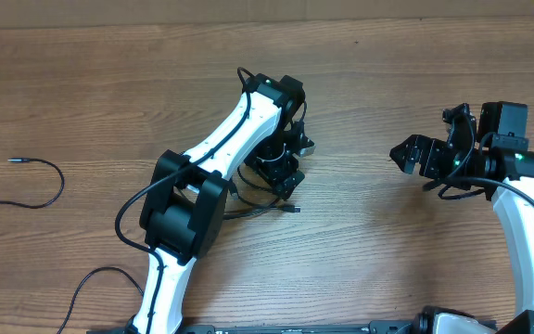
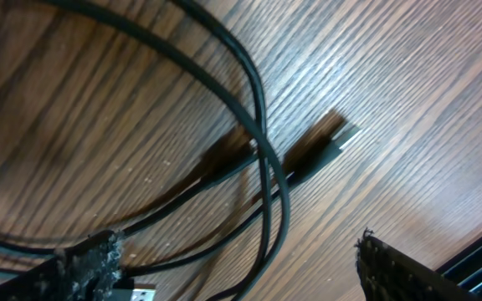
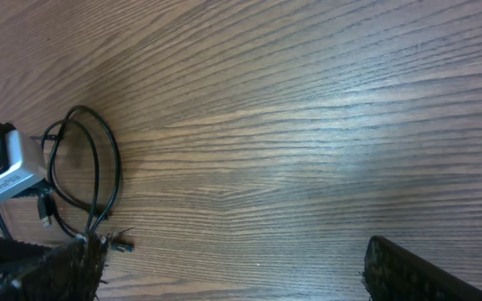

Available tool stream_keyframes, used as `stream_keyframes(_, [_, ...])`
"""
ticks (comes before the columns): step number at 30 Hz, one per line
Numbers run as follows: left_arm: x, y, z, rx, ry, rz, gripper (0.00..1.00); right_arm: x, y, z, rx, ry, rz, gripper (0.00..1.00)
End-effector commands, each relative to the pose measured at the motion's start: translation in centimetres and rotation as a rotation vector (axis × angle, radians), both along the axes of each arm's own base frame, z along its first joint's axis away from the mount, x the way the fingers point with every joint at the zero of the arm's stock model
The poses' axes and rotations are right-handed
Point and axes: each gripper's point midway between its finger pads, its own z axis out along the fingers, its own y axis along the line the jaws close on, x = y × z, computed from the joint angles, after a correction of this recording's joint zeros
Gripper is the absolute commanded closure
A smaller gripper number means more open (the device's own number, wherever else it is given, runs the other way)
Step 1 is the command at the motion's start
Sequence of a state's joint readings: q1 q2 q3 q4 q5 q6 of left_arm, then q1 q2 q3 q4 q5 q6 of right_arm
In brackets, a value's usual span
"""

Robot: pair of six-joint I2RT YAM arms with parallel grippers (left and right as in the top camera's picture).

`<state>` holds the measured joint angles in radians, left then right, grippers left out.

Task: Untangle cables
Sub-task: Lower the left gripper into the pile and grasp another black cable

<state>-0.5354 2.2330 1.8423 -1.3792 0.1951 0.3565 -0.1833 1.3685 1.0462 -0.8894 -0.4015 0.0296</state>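
The left gripper (image 1: 284, 178) is down over the knot of thin black cables (image 1: 260, 202) in the middle of the wooden table (image 1: 387, 74). In its wrist view its fingers (image 2: 90, 261) stand apart and clamp nothing. The cable loops (image 2: 262, 142) lie flat on the wood between them, and one strand runs right beside the left-hand fingertip. A dark plug (image 2: 318, 150) lies just past the loops, clear of both fingertips.

A lone cable (image 1: 49, 172) curves well to the left of the left gripper, its small tip pointing away.

The right gripper (image 1: 413, 158) hangs well to the right of the left gripper. Its fingers (image 3: 40, 269) are spread wide over bare wood, and the loops (image 3: 99, 167) lie beyond one fingertip.
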Motion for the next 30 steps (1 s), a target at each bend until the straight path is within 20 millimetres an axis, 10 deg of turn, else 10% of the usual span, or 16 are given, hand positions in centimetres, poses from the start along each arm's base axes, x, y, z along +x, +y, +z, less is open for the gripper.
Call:
stream_keyframes(1, [-0.4,-0.8,0.9,-0.059,0.006,-0.013,0.11,0.1,0.0,0.0,0.001,-0.005,0.003,0.03])
stream_keyframes(12, [-1.3,-1.1,-0.6,-0.069,0.035,0.014,0.11,0.1,0.0,0.0,0.001,-0.004,0.003,0.03])
stream_keyframes(21, [-1.8,-1.5,-1.2,-0.095,0.054,0.019,0.41,0.1,0.0,0.0,0.001,-0.002,0.003,0.03])
stream_keyframes(30, [-2.2,-1.3,-1.6,-0.082,0.07,0.031,0.41,0.0,0.0,0.0,0.002,0.0,0.003,0.03])
